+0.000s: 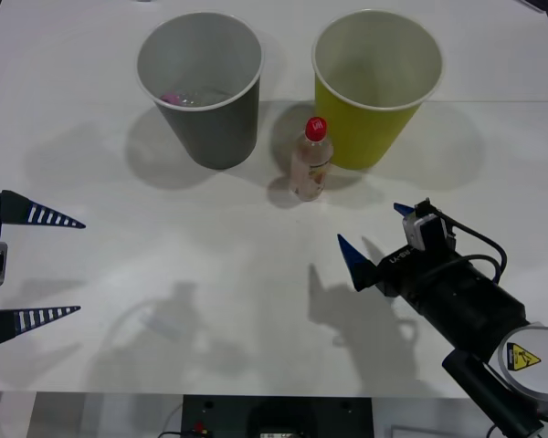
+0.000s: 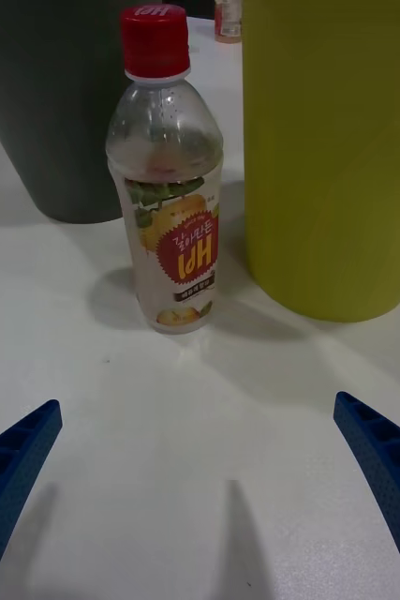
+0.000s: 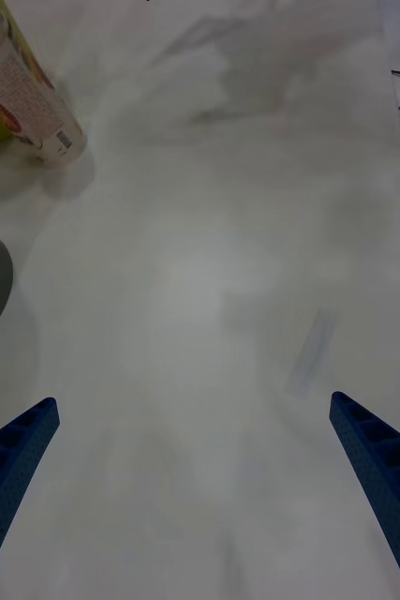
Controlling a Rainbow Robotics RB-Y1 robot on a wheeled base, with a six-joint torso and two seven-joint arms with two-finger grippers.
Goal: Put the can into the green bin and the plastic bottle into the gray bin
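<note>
The plastic bottle [image 1: 310,160] is standing upright on the white table [image 1: 210,274], between the gray bin [image 1: 205,100] and the green bin [image 1: 370,91] and just in front of them, so the bottle half of the task is not yet done. Something small and pinkish is lying at the bottom of the gray bin, though what it is cannot be told, and no can is standing on the table. The right gripper [image 1: 377,239] is hovering near the bottle with its 2 blue fingers spread wide and holding nothing, facing the bottle squarely in its wrist view. The left gripper [image 1: 35,266] is waiting at the table's left edge, fingers also apart and empty. The tabletop is showing soft shadows and a seam behind the bins.
</note>
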